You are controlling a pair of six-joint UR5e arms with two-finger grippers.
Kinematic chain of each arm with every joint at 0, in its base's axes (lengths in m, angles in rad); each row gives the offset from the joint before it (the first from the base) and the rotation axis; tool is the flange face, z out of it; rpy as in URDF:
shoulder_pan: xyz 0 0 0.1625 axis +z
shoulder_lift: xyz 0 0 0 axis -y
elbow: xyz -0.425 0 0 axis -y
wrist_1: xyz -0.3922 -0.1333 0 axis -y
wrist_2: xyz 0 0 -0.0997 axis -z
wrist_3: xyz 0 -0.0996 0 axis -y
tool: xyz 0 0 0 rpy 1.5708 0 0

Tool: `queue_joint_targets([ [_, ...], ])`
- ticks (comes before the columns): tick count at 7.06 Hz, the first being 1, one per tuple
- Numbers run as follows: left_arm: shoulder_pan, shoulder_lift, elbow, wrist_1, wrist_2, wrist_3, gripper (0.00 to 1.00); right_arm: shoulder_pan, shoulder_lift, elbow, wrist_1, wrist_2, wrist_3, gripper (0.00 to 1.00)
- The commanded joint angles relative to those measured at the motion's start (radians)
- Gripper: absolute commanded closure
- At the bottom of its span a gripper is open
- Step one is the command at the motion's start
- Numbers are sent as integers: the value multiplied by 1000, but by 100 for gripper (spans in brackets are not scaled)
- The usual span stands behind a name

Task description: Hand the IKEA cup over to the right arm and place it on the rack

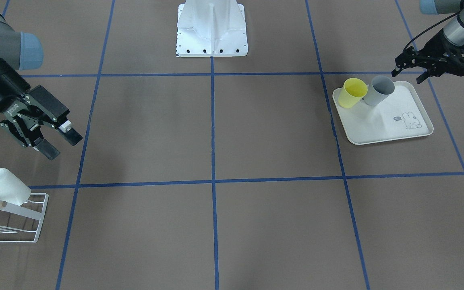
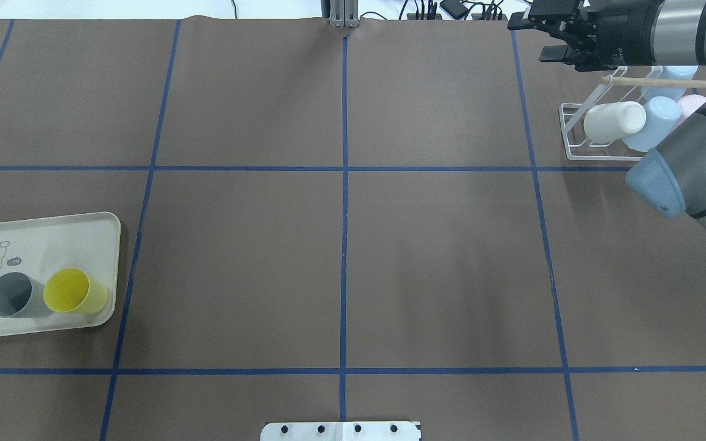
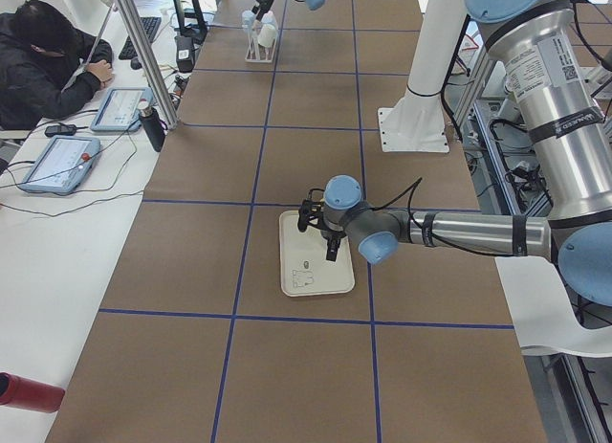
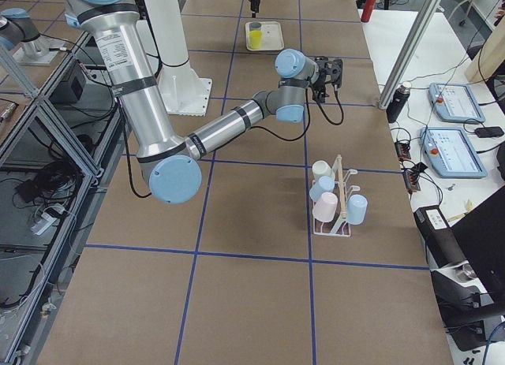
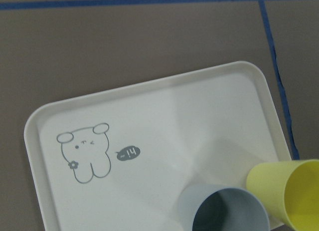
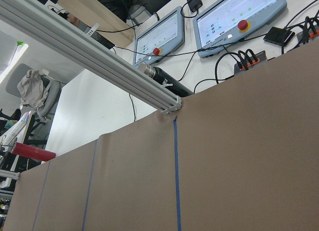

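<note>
Rack [image 1: 20, 210]: far across the counter from the tray [image 1: 381, 129]; white cup [image 1: 4, 186] parked on it.
Right claw [image 1: 62, 145]: wide, empty, far from tray, likely poised for handover.
Grey cup [image 1: 377, 94], yellow cup [image 1: 351, 96]: side by side in tray's far corner.
Left claw [image 1: 407, 76]: wide, just beyond tray, nearest grey cup, so probably the next pick.

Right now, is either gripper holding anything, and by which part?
Nothing is held. The right gripper is open and empty; the left gripper is open near the grey cup.

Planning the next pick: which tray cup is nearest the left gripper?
The grey cup; it stands between the left gripper and the yellow cup.
</note>
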Motion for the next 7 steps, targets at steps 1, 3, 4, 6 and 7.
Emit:
queue_joint_targets([
  [1, 18, -20, 9, 6, -1, -2, 7, -5, 3, 14, 1, 0, 34, 0],
  [3, 18, -98, 52, 57, 4, -3, 9, -8, 1, 12, 1, 0, 34, 0],
  [4, 18, -117, 78, 59, 7, -3, 14, -8, 1, 14, 1, 0, 34, 0],
  [6, 18, -116, 77, 59, 7, -3, 17, -8, 1, 12, 1, 2, 34, 0],
  [7, 18, -113, 75, 58, 7, -2, 17, -6, 1, 14, 1, 2, 34, 0],
])
